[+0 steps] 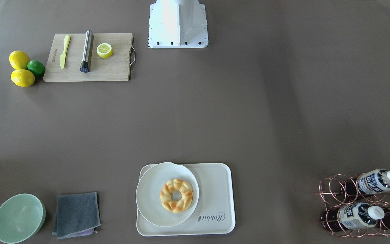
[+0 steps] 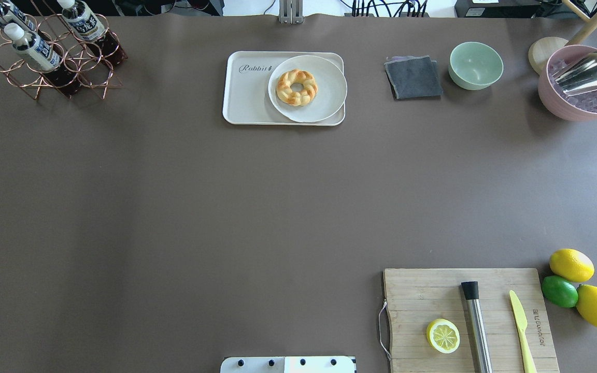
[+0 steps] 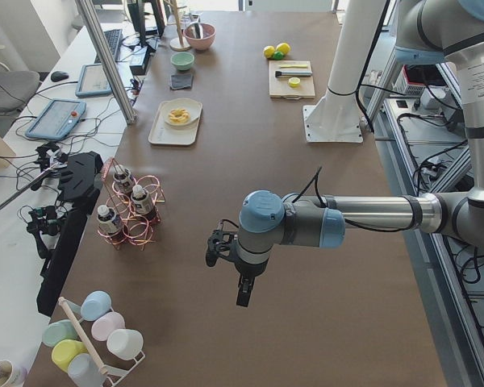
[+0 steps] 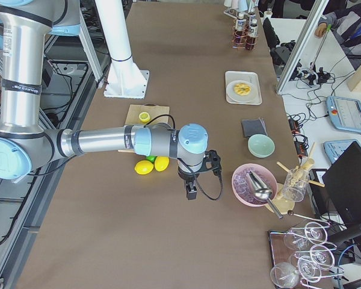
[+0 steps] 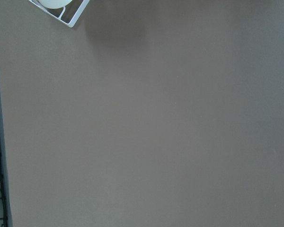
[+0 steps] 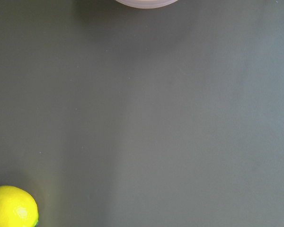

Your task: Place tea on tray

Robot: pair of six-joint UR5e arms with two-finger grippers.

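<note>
Overhead exterior view: a cream-white rectangular plastic tray [image 2: 249,98] with grey "Rabbit" writing sits on the brown table. A round white plate [image 2: 324,106] rests on the tray's right part and holds a golden twisted bread ring [image 2: 296,87]. Far to the left of the tray stands a copper wire rack [image 2: 18,85]. A small clear plastic tea bottle [image 2: 34,49], with dark brown drink, a white cap and a white-and-blue label, lies in it beside more bottles like it. Just right of the tray lies a folded grey cloth [image 2: 413,77].

Exterior front-facing view: here the rack [image 1: 330,189] is far to the right of the tray [image 1: 215,189], and the tea bottle [image 1: 361,215] lies inside it.

Exterior left view: the left gripper [image 3: 243,297] hangs over bare table, well apart from the tray [image 3: 163,133]. The rack [image 3: 133,234] stands to their left. I cannot tell if its fingers are apart or together.

Exterior right view: the right gripper [image 4: 191,194] hangs over bare table, well apart from the tray [image 4: 243,75]. I cannot tell its finger state either.

Right wrist-mounted view: brown table and a round yellow lemon [image 6: 12,206].
</note>
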